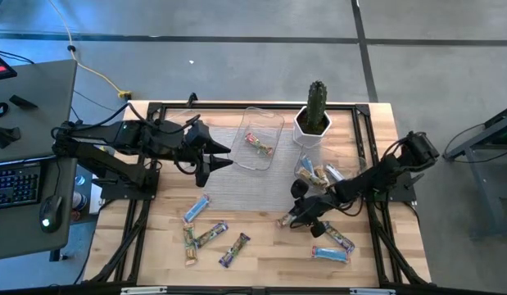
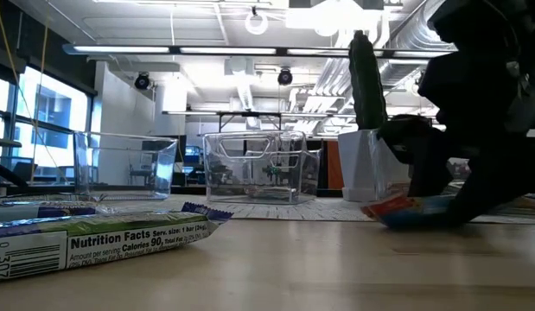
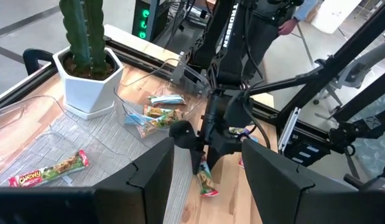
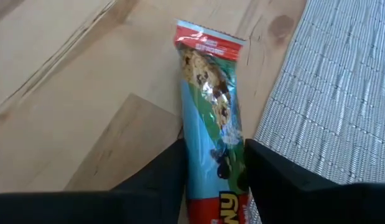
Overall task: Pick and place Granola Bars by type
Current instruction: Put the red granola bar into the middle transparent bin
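Nearest the low camera, a bar (image 2: 94,242) reads "Nutrition Facts, Calories 90".

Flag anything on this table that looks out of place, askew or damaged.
Nothing looks damaged or spilled. The loose granola bars lie scattered at odd angles on the wooden table, which fits unfinished sorting. The red-ended bar between the right gripper jaws lies slanted at the grey mat edge.

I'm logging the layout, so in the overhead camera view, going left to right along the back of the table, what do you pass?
Left claw → clear tray holding one red-tan granola bar → white pot with a cactus.
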Motion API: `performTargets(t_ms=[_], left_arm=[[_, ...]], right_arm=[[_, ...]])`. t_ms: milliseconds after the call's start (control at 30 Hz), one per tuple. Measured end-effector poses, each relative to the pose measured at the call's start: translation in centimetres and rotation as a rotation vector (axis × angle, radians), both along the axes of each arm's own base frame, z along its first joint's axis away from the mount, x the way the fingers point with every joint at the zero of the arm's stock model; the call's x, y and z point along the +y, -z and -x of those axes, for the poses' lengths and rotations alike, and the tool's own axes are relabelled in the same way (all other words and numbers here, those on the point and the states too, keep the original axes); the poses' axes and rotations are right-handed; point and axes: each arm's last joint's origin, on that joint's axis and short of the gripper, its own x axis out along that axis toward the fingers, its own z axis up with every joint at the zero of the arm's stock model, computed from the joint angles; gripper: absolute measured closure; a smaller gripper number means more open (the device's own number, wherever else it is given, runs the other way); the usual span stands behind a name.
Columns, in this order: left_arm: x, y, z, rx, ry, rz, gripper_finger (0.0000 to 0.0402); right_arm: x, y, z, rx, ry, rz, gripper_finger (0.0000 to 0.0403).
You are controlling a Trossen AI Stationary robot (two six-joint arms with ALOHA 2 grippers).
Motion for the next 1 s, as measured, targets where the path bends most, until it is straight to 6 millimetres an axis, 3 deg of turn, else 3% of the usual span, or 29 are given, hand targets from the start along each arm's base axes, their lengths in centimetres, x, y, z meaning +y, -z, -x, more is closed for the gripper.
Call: performTargets(t_ms=[367,500,633,733,800,900,1000], left_arm=[[0.0,0.0,0.0,0.003,0.0,0.0,0.0215],[0.0,0.0,0.0,0.003,0.001,-0.001,0.0215],[0.0,0.0,0.0,0.004,0.001,-0.002,0.0215],[0.0,0.0,0.0,0.004,0.002,-0.004,0.0215],[0.0,0.0,0.0,0.004,0.004,-0.007,0.0215],[0.0,0.0,0.0,0.005,0.004,-0.007,0.0215],[0.0,0.0,0.0,0.006,0.007,-0.008,0.0215]], right_arm=[[0.7,-1.6,-1.7,-0.045,0.0,-0.024,0.0364],[1.3,-4.7,-3.6,-0.108,-0.057,0.064,0.0375],[0.7,-9.1,-6.6,-0.221,-0.021,0.313,0.0347],[-1.3,-12.9,-9.0,-0.326,0.073,0.482,0.033],[-3.7,-14.8,-10.3,-0.368,0.153,0.518,0.0328],[-8.4,-16.3,-11.4,-0.408,0.297,0.401,0.0334],[-13.0,-15.6,-11.2,-0.381,0.42,0.196,0.0346]])
